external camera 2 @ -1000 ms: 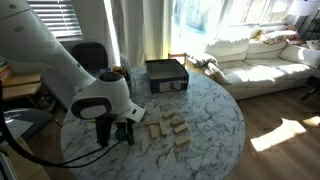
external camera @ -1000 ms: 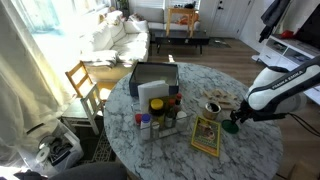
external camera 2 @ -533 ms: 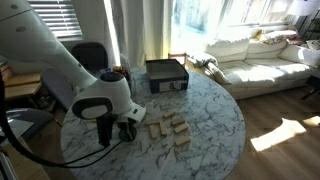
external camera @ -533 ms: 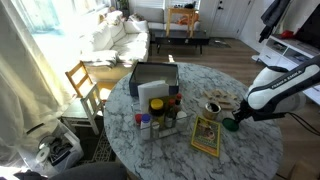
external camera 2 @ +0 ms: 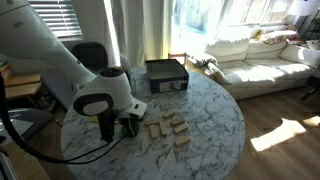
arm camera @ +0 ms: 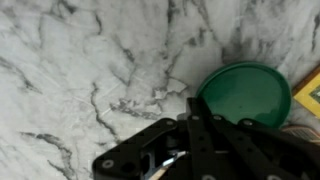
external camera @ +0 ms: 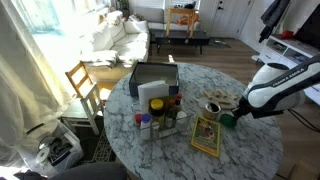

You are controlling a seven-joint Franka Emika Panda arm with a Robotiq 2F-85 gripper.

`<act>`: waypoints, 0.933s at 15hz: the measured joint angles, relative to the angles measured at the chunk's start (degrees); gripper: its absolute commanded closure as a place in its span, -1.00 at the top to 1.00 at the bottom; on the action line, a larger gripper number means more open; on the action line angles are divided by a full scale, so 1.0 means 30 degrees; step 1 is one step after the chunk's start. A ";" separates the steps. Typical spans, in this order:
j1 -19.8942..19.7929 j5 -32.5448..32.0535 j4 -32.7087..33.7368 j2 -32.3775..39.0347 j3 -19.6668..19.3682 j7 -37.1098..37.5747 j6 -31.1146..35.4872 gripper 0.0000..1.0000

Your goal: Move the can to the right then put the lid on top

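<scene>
In an exterior view the can on the table, green lid near it at the hand, in an exterior view the hand low over the table, wrist view, lid flat beside the hand, grip we cannot tell

The round grey-veined marble table is overlooked from afar, from different sides, in both exterior views; the black rectangular box is shared; the flat round dark-green lid is seen closely from above in the wrist view
</scene>
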 measured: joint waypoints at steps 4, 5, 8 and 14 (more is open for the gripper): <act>0.0484 -0.2634 0.0010 -0.1630 -0.0897 -0.0161 -0.1090 -0.99; 0.0544 -0.3091 0.0023 -0.2157 -0.0953 -0.0204 -0.1465 -0.99; 0.0991 -0.3781 0.0138 -0.3499 -0.0914 -0.0165 -0.2387 -0.99; 0.2275 -0.4502 0.1051 -0.3727 -0.0516 0.3211 -0.3667 -0.99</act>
